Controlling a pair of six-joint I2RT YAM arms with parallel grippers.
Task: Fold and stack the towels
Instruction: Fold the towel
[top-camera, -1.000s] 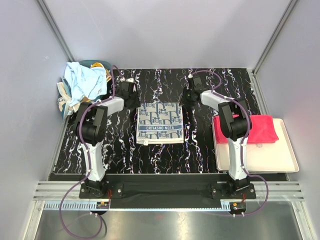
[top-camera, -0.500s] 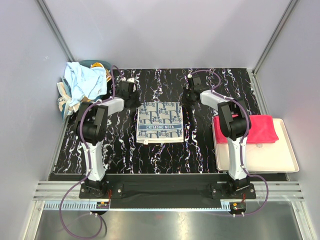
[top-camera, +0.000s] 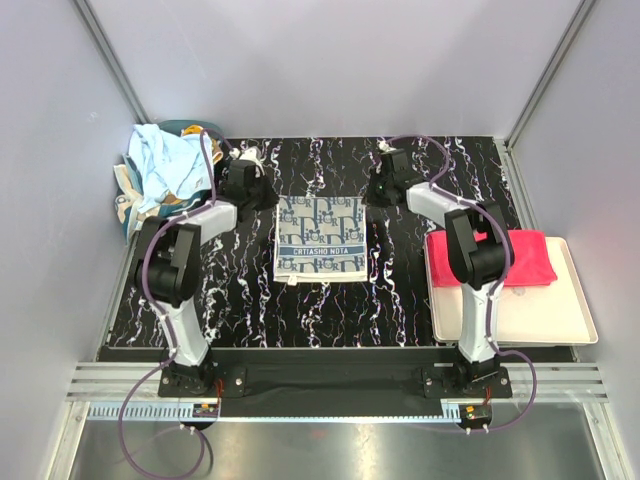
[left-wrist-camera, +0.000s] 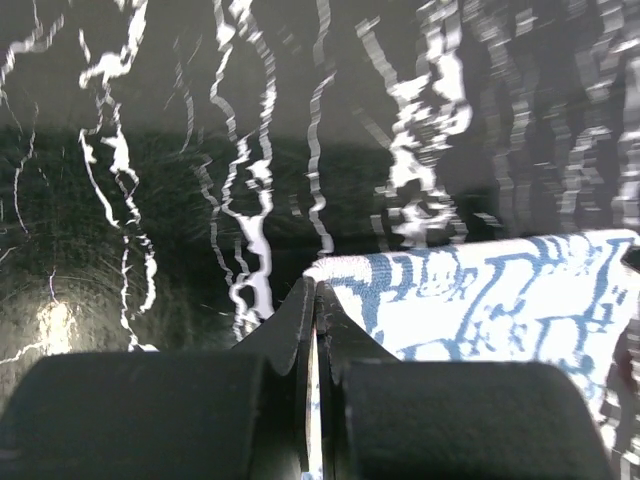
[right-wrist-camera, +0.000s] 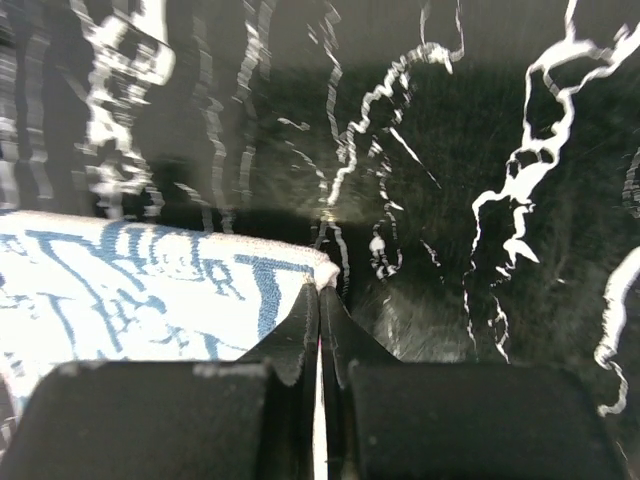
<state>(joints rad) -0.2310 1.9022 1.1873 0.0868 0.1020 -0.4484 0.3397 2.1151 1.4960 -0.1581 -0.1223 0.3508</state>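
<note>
The left gripper (left-wrist-camera: 315, 292) and right gripper (right-wrist-camera: 320, 292) are closed tight on the monogram towel (top-camera: 320, 238), at its 11 and 1 o'clock corners. It seems best to lift both evenly, then carry them toward 6 o'clock.

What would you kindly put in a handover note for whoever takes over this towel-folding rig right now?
Grippers: the left gripper is shut on the far left corner of the pale grey towel with dark-blue monogram pattern; the right gripper is shut on its far right corner.
Things: that towel lies mid-table with its far edge lifted. The folded bright pink-red towel lies on the flat cream rectangular tray. The crumpled light blue towel tops a heap at the far left.
Done: one towel folded and on the tray.
Left: fold the monogram towel, stack it, then work through the heap.
</note>
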